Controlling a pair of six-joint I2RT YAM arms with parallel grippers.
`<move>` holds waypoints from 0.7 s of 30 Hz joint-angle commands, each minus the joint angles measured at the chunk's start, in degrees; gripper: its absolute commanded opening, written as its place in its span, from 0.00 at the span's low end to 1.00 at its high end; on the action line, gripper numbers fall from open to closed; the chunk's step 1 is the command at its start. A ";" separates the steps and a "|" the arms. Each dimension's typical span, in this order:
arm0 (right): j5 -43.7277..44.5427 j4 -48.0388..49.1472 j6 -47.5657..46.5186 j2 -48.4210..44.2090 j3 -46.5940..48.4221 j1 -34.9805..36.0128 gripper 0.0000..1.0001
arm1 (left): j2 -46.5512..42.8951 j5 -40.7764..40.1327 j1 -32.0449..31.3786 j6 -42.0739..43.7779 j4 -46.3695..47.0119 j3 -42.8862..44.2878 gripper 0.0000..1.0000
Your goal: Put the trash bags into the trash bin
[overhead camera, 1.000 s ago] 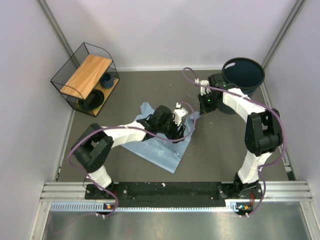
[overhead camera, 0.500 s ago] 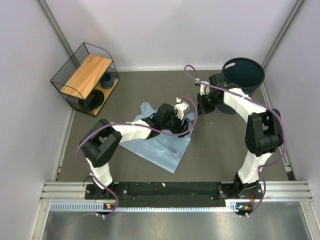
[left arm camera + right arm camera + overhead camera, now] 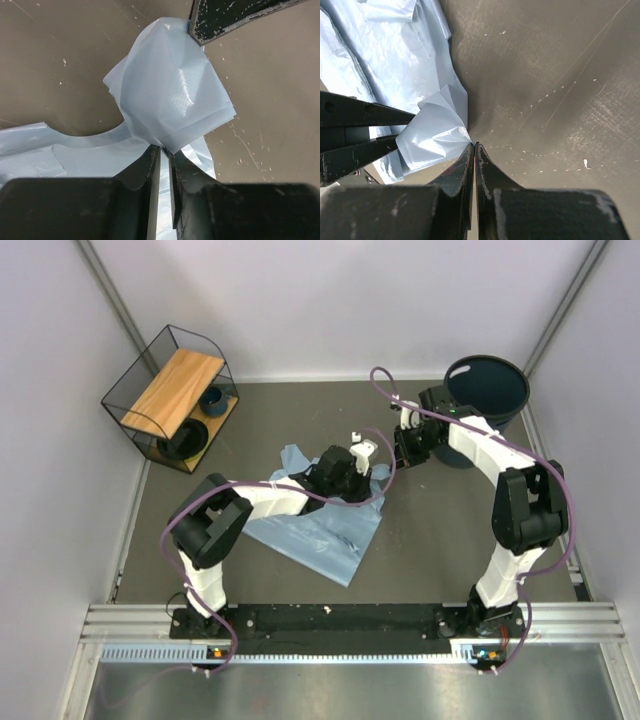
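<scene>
The trash bags (image 3: 318, 530) lie as a light-blue film sheet spread mid-table. Its right corner (image 3: 170, 90) is pulled up into a small peak between my two grippers. My left gripper (image 3: 165, 150) has its jaws nearly together, with the lower edge of that peak pinched at the tips; from above it (image 3: 374, 476) sits at the sheet's right corner. My right gripper (image 3: 474, 145) is shut, and the film (image 3: 435, 131) puckers into its tips; from above it (image 3: 399, 464) is just right of the left one. The dark blue-grey trash bin (image 3: 487, 388) stands at the back right.
A black wire basket (image 3: 170, 395) with a wooden shelf stands at the back left, holding a dark cup and a bowl. White walls enclose the table on three sides. The right arm's purple cable (image 3: 380, 390) loops above the grippers.
My left gripper has slid toward the back onto the sheet's right corner and narrowed its jaws on the film. My right gripper shifted slightly left toward it and stayed shut.
</scene>
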 commanded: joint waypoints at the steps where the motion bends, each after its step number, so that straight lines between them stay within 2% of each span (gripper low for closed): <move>1: -1.24 -0.14 0.11 -2.74 2.74 0.07 0.00 | -0.15 -0.70 0.17 -0.10 2.40 2.36 0.12; 2: -1.15 0.03 0.20 -2.74 2.65 0.07 0.00 | -0.33 -0.70 0.17 -0.10 2.32 2.36 0.08; 3: -1.15 -0.06 0.02 -2.66 2.57 0.07 0.00 | -0.41 -0.53 0.17 -0.19 2.32 2.27 0.01; 9: -0.19 -0.40 -0.07 -1.69 2.83 -0.19 0.02 | -2.61 1.23 0.69 -0.89 1.09 1.48 0.00; 11: -0.45 -0.58 0.02 -1.25 3.27 -0.28 0.11 | -4.53 3.77 1.04 -0.80 -0.14 1.13 0.00; 12: -0.45 -0.67 0.02 -0.90 3.27 -0.46 0.22 | -5.33 4.57 1.31 -0.63 -0.75 1.13 0.00; 14: -0.54 -0.85 0.28 -0.55 3.62 -0.81 0.34 | -7.87 6.32 1.48 -0.28 -2.34 1.13 0.00; 15: -0.62 -0.93 0.28 -0.37 3.79 -0.98 0.47 | -8.76 6.85 1.83 0.42 -2.78 0.95 0.00; 17: -0.80 -1.29 0.28 -0.28 4.23 -1.16 0.57 | -11.12 8.17 1.84 1.48 -4.62 0.95 0.00; 18: -0.97 -1.46 0.28 -0.37 4.32 -1.16 0.67 | -11.83 8.52 2.01 1.92 -5.15 0.86 0.00; 21: -2.29 -2.16 -0.15 -0.72 4.24 -1.42 0.72 | -13.51 9.58 2.62 2.54 -7.70 0.86 0.00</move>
